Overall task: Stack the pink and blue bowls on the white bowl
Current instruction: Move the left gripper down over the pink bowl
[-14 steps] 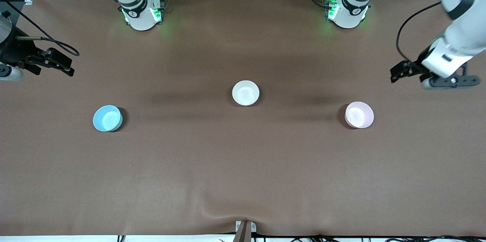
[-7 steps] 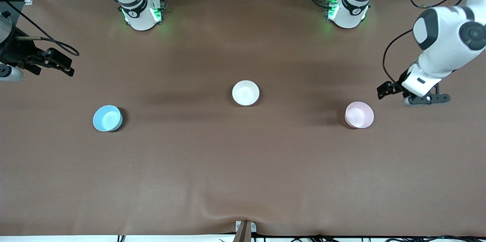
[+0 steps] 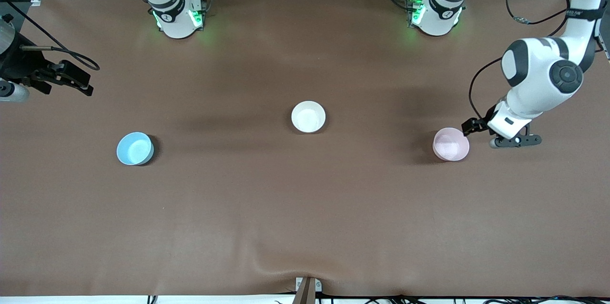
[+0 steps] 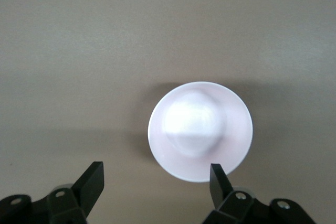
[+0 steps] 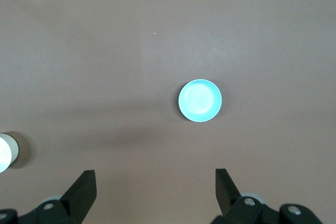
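On the brown table (image 3: 305,208) in the front view, we've got three bowls sitting well apart: the white bowl (image 3: 308,116) in the middle, the pink bowl (image 3: 451,144) toward the left arm's end and the blue bowl (image 3: 135,148) toward the right arm's end, both a bit nearer the camera than the white one. None are stacked. The left gripper (image 3: 472,126) hangs well above the pink bowl. The right gripper (image 3: 71,77) waits up over the table's edge at its own end, well away from the blue bowl.

In the left wrist view, we see the left gripper (image 4: 155,179) spread wide, the pink bowl (image 4: 200,130) still well below the fingertips (image 4: 216,174), nothing pinched.

In the right wrist view, the right gripper (image 5: 156,184) is spread wide too, with the blue bowl (image 5: 200,100) far below and a sliver of the white bowl (image 5: 5,152) at the edge.
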`<move>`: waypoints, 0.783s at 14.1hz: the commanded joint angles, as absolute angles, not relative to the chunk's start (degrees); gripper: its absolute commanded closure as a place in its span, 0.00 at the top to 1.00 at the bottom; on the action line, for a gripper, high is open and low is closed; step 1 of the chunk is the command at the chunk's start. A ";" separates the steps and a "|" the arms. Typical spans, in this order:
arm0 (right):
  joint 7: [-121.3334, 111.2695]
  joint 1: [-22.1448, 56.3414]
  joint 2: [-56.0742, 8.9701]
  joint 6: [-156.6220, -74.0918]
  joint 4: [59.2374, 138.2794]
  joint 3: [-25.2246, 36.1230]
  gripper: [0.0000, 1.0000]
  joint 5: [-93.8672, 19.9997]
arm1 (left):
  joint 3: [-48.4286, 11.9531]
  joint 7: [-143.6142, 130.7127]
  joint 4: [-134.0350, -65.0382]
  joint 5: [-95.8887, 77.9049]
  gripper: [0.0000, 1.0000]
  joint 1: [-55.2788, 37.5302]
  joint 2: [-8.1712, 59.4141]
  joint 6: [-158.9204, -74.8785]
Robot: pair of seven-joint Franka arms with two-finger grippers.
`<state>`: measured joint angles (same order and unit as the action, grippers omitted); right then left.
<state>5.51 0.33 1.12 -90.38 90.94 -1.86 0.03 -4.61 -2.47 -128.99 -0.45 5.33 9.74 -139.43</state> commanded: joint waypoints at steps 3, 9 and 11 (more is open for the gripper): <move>5.10 -0.26 0.88 -90.09 90.09 -2.20 1.00 -0.79 | -5.10 -0.26 -129.46 -1.14 0.79 7.91 14.14 -145.54; 5.10 -0.35 0.88 -89.91 90.18 -2.20 1.00 -0.79 | -5.10 -0.35 -129.46 -1.14 0.60 8.26 17.66 -148.01; 5.10 -0.35 0.88 -89.91 90.18 -2.20 1.00 -0.79 | -5.10 -0.35 -129.38 -1.14 0.53 8.17 18.36 -148.18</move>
